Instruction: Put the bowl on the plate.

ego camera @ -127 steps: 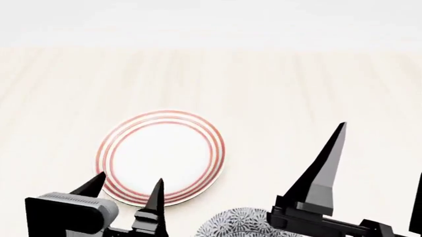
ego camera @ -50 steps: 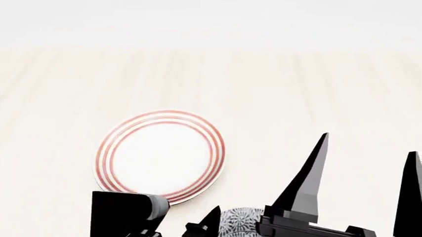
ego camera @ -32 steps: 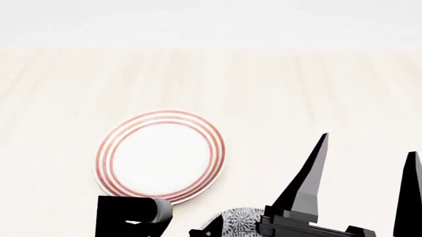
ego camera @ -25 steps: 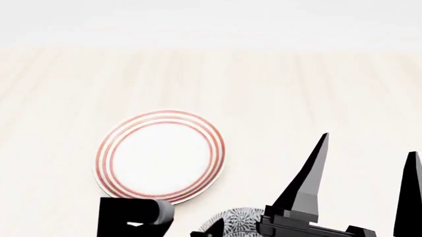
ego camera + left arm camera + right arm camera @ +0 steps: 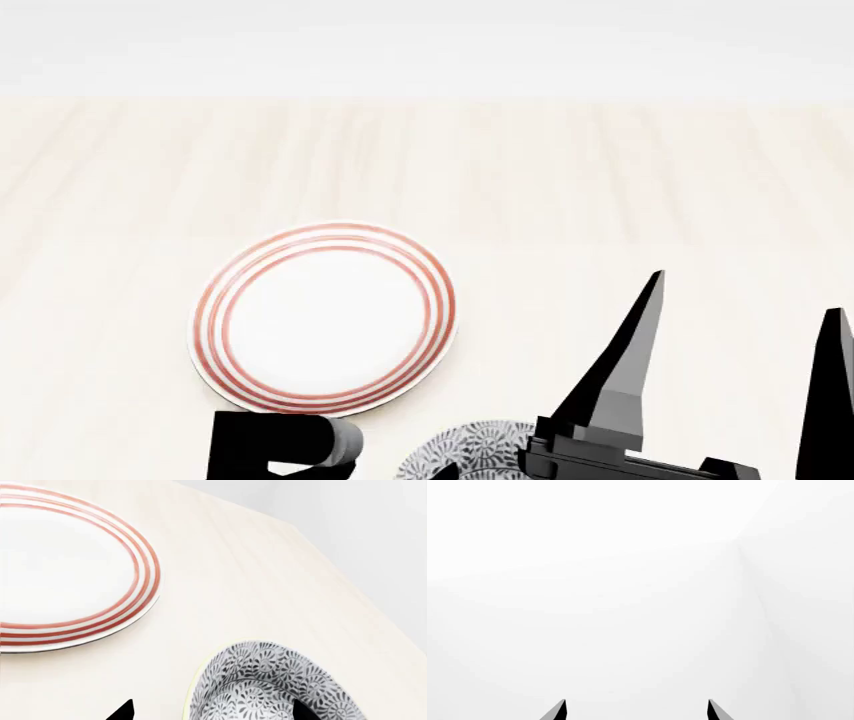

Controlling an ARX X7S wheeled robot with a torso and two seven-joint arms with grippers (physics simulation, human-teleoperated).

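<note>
The bowl (image 5: 267,680), grey-and-white floral with a pale rim, sits on the table beside the plate (image 5: 67,570), a white plate with red rings, a gap of bare wood between them. My left gripper (image 5: 211,711) is open and straddles the bowl's rim: one tip is outside over the table, the other over the bowl's inside. In the head view the plate (image 5: 324,317) lies left of centre and only a slice of the bowl (image 5: 467,455) shows at the bottom edge. My right gripper (image 5: 747,293) stands open with its fingers raised, holding nothing; the right wrist view shows only blank white around that gripper (image 5: 636,702).
The pale wooden table (image 5: 561,180) stretches far behind the plate. The table's edge (image 5: 347,575) runs close past the bowl. The left arm's dark wrist (image 5: 274,450) covers the plate's near rim in the head view.
My left arm has shifted right toward the bowl and sunk lower, so only one fingertip still shows in the head view. The right gripper moved slightly left and lower early on, then stayed still.
</note>
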